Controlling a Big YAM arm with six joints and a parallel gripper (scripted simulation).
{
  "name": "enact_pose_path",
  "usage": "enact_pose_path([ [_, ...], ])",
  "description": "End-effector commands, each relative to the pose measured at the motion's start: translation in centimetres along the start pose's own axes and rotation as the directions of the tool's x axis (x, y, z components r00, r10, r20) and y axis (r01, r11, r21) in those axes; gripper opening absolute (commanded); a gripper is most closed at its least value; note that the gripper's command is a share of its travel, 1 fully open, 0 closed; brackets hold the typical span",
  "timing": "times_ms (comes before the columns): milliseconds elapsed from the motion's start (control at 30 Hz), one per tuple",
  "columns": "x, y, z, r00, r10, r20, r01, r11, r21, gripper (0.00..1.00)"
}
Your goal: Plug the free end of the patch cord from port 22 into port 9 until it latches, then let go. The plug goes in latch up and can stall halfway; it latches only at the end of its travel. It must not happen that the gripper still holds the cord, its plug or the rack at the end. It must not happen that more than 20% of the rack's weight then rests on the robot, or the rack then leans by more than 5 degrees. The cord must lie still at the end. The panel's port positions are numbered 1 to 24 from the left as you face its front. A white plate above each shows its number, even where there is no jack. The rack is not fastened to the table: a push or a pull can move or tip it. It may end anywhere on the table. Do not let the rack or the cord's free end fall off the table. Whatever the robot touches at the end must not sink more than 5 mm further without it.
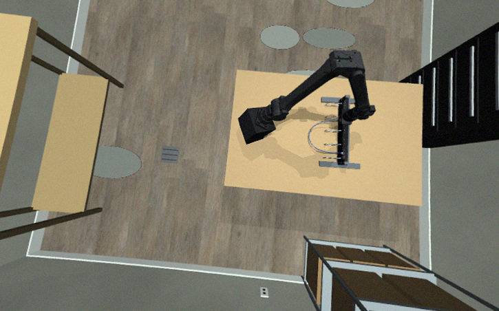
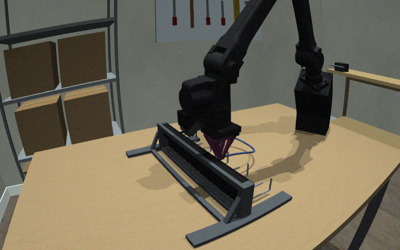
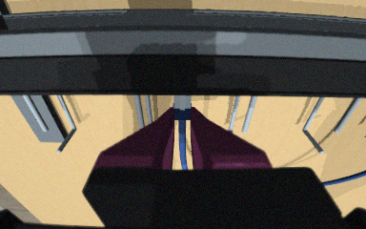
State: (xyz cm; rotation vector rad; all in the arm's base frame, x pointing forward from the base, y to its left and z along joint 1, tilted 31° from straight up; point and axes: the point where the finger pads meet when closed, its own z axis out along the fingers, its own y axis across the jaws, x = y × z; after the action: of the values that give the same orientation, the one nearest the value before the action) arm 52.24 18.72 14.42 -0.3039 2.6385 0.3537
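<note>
The rack (image 1: 339, 165) (image 2: 239, 225) (image 3: 286, 45) stands upright on the table, its long black panel seen mostly from above and behind. The blue patch cord (image 1: 309, 137) (image 2: 253, 150) (image 3: 183, 148) loops out on the jack side; one end meets the panel near one rack end. My gripper (image 2: 221, 158) (image 3: 182, 114) is shut on the dark blue rear of the free plug, close in front of the panel. The plug's pale grey body (image 3: 182, 101) runs from the fingertips to the panel edge. Its front, the latch, the port and the number plates are hidden.
Thin metal cable hooks (image 2: 270, 184) (image 3: 312, 114) stick out from the panel on both sides of my fingers. The rack's flat feet (image 2: 274, 201) rest on the wooden table (image 1: 387, 172) (image 2: 88, 206). The arm's base stands at the table's far end from the rack.
</note>
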Motion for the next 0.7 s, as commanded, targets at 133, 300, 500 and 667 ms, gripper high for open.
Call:
enact_pose_path([
  [133,-2.81,0.17,-1.07,0.999,-0.011,0.043,0.011,1.0,-0.003,0.0],
  [300,-2.79,0.06,-1.06,0.999,-0.01,0.041,0.01,1.0,-0.003,0.0],
  [500,-2.8,0.0,-1.06,0.999,-0.009,0.04,0.009,1.0,-0.002,0.0],
  [667,-2.85,-0.09,-1.1,0.999,-0.007,0.041,0.007,1.0,-0.001,0.0],
])
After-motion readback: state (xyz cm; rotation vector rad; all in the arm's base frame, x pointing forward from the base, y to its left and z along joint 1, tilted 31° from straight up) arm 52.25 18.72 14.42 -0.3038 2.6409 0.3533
